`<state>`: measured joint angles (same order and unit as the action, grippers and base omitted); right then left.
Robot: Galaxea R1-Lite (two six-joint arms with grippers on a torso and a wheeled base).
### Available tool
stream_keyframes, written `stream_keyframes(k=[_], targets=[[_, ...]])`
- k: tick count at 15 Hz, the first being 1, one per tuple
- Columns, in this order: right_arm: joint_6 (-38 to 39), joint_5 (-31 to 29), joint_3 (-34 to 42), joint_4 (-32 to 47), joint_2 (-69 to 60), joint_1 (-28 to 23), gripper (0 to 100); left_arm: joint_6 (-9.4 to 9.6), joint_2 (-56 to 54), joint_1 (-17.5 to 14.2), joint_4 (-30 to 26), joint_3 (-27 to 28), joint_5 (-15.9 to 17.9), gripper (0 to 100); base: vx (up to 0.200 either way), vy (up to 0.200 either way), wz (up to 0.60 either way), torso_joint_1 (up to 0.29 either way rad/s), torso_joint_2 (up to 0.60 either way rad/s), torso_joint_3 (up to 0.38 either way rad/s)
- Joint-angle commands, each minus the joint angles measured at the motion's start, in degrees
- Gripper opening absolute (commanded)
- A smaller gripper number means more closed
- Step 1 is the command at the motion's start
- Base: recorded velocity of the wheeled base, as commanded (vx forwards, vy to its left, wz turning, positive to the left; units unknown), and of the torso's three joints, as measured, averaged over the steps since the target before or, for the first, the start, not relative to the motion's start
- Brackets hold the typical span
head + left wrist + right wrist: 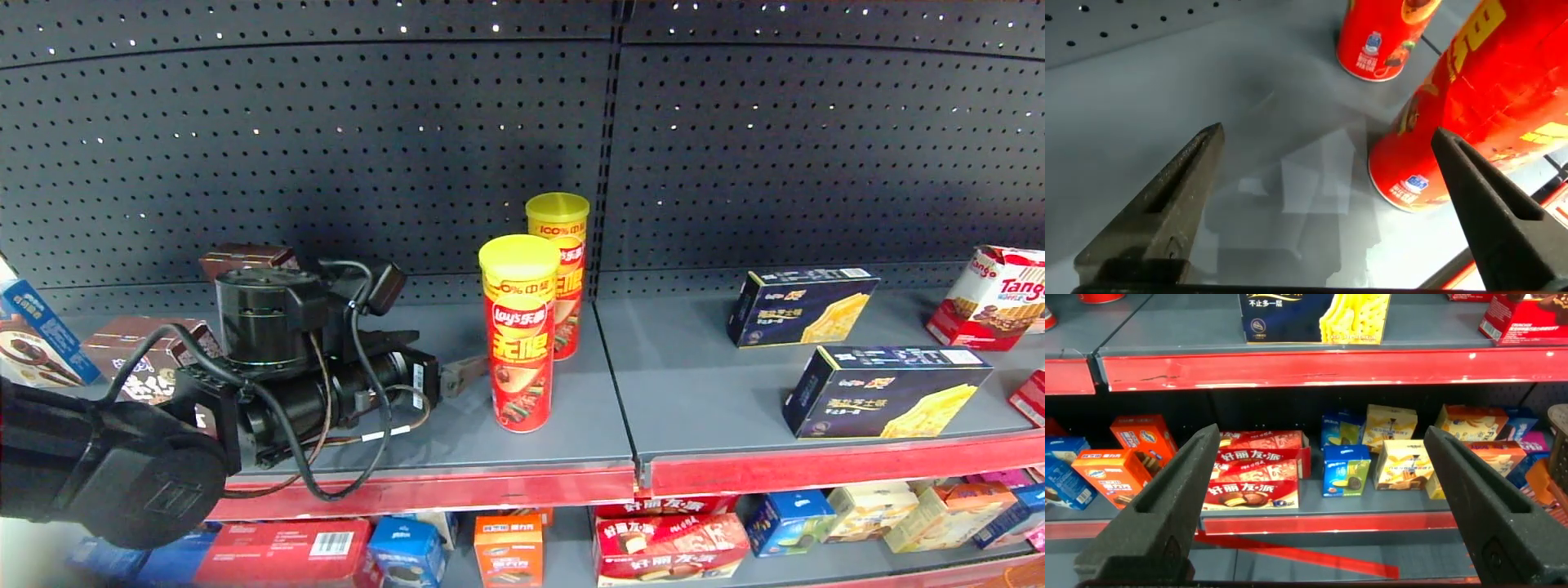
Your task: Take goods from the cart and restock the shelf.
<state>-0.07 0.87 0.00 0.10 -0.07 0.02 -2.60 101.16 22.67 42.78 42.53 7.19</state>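
Left hand [1327, 135] spread wide, empty, low over shelf [457, 445], just beside front chip can [520, 343], not touching. Can upright near shelf lip, before rear can [560, 269] but offset to its left, likely to form front-to-back row. Right hand [1321, 433] spread, empty, facing lower shelf [1315, 506]. Placement not yet in line.
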Motion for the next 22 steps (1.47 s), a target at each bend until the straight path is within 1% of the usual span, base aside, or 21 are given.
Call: stream_keyframes(k=[1, 4, 7, 8, 10, 13, 15, 22], targets=[[0.0, 0.0, 0.0, 0.0, 0.1, 0.1, 100, -0.04, 0.6, 0.3, 0.0, 0.4, -0.1, 100, 0.0, 0.0, 0.0, 0.0, 0.0, 0.0], [0.0, 0.0, 0.0, 0.0, 0.1, 0.1, 100, -0.04, 0.5, -0.3, -0.1, -0.5, -0.1, 100, 0.0, 0.0, 0.0, 0.0, 0.0, 0.0], [0.0, 0.0, 0.0, 0.0, 0.1, 0.1, 100, -0.04, 0.6, -2.1, -0.1, -0.5, 0.0, 100, 0.0, 0.0, 0.0, 0.0, 0.0, 0.0], [0.0, 0.0, 0.0, 0.0, 0.1, 0.1, 100, 0.14, 1.1, -3.6, 0.1, -0.2, 0.0, 100, 0.0, 0.0, 0.0, 0.0, 0.0, 0.0], [0.0, 0.0, 0.0, 0.0, 0.1, 0.1, 100, 0.05, 2.6, -4.4, 0.7, 0.8, 0.0, 100, 0.0, 0.0, 0.0, 0.0, 0.0, 0.0], [0.0, 0.0, 0.0, 0.0, 0.1, 0.1, 100, 0.05, 5.6, -4.4, 1.0, 3.2, 0.0, 100, 0.0, 0.0, 0.0, 0.0, 0.0, 0.0], [0.0, 0.0, 0.0, 0.0, 0.1, 0.1, 100, 0.22, 6.1, -3.3, 0.9, 3.3, 0.0, 100, 0.0, 0.0, 0.0, 0.0, 0.0, 0.0], [0.0, 0.0, 0.0, 0.0, 0.1, 0.1, 100, -0.04, 5.6, 1.4, 0.9, 2.6, -0.1, 100, 0.0, 0.0, 0.0, 0.0, 0.0, 0.0]])
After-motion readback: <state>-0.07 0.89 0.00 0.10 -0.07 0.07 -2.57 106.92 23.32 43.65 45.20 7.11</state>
